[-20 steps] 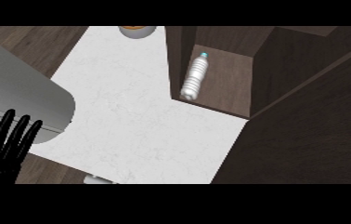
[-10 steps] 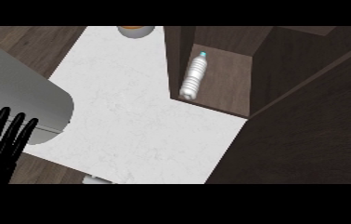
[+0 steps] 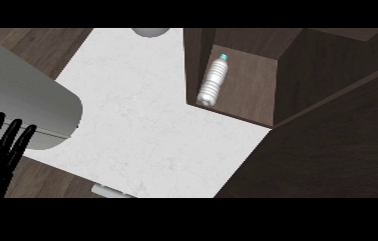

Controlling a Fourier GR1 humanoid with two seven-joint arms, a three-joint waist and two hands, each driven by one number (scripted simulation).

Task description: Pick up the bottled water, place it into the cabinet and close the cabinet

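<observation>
With the clear plastic bottled water [image 3: 213, 82] lying inside the dark wooden cabinet [image 3: 255, 92], the open, empty left hand [image 3: 13, 144] idles; swing the door fully shut.

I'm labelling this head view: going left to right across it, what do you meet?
Left hand at the left edge → grey rounded object → white counter → water bottle lying inside the open cabinet → dark cabinet side.
</observation>
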